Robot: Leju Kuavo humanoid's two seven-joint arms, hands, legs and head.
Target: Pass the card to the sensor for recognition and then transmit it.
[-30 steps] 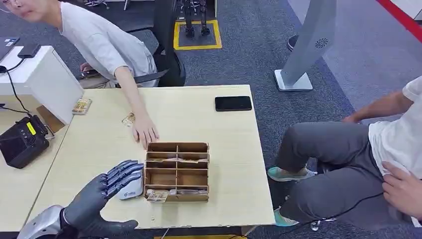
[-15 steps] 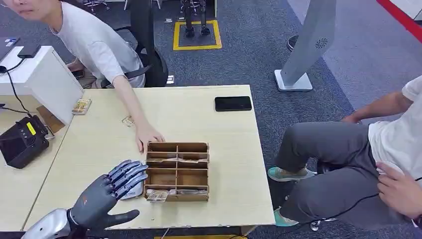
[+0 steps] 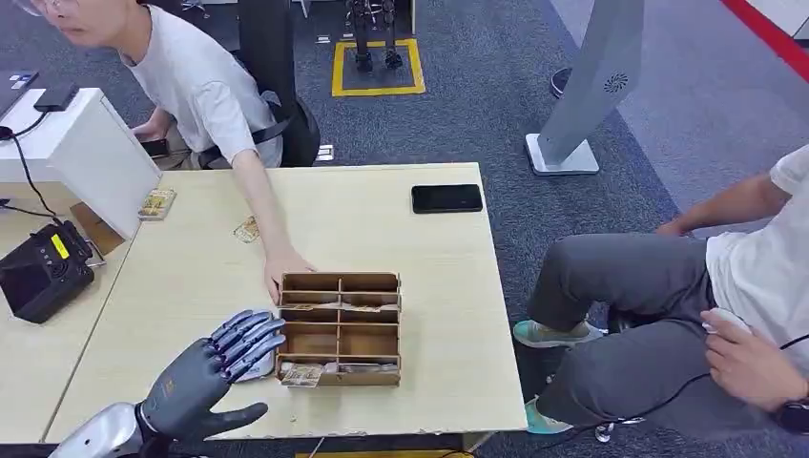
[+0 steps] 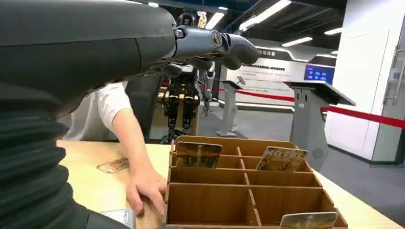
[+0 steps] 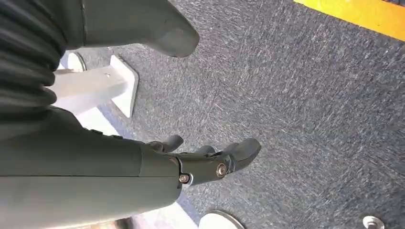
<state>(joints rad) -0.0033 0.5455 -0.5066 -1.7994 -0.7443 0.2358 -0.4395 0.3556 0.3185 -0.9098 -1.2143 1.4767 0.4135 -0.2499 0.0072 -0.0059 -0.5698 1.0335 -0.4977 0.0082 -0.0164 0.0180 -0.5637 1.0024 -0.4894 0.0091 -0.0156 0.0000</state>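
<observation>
My left hand point(image 3: 205, 377) hung empty, fingers spread over the white sensor point(image 3: 250, 369) lying beside the wooden tray point(image 3: 340, 329), and I risked shoving it under the person's hand point(image 3: 283, 265).

Hidden mostly under left hand point(image 3: 205, 372): white sensor point(image 3: 256, 367) on table. Cut off at bottom edge: card point(image 4: 308, 220) in wooden organizer point(image 4: 248, 191).
</observation>
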